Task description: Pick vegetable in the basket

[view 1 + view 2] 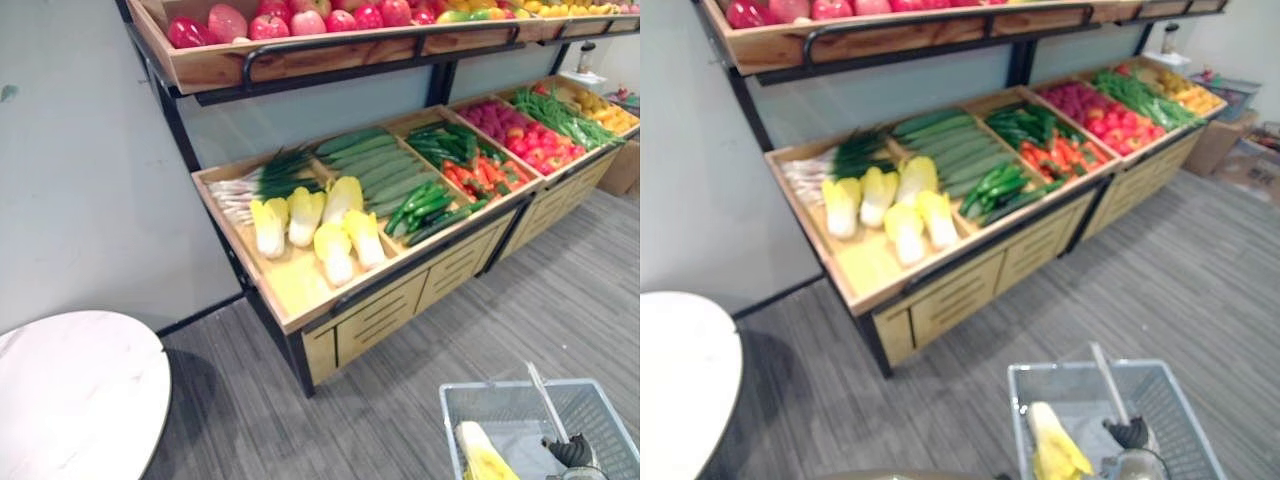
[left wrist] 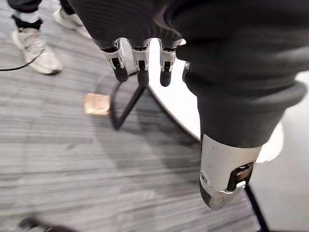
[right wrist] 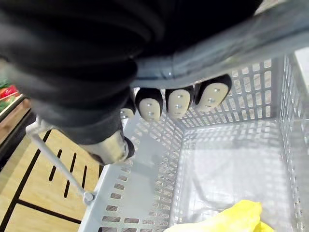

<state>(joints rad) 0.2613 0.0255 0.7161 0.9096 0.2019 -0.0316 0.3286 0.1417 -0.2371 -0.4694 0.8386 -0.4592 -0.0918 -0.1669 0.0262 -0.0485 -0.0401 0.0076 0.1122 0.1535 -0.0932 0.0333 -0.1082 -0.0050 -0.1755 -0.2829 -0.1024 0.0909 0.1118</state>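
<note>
yellow cabbage (image 1: pixel 482 452) is seen lying inside the grey basket (image 1: pixel 500 386). the basket's handle (image 3: pixel 251 41) is gripped by the curled fingers of the right hand (image 3: pixel 178 102). the left hand (image 2: pixel 140 65) is held loosely open, empty.

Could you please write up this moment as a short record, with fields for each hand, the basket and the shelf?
left hand: open, hanging above the floor near the round white table
right hand: shut on the handle of the basket
basket contents: one yellow cabbage
shelf: more shelf cabbages in the nearest wooden bin, green onions behind them
bystander: a person's shoes
</note>
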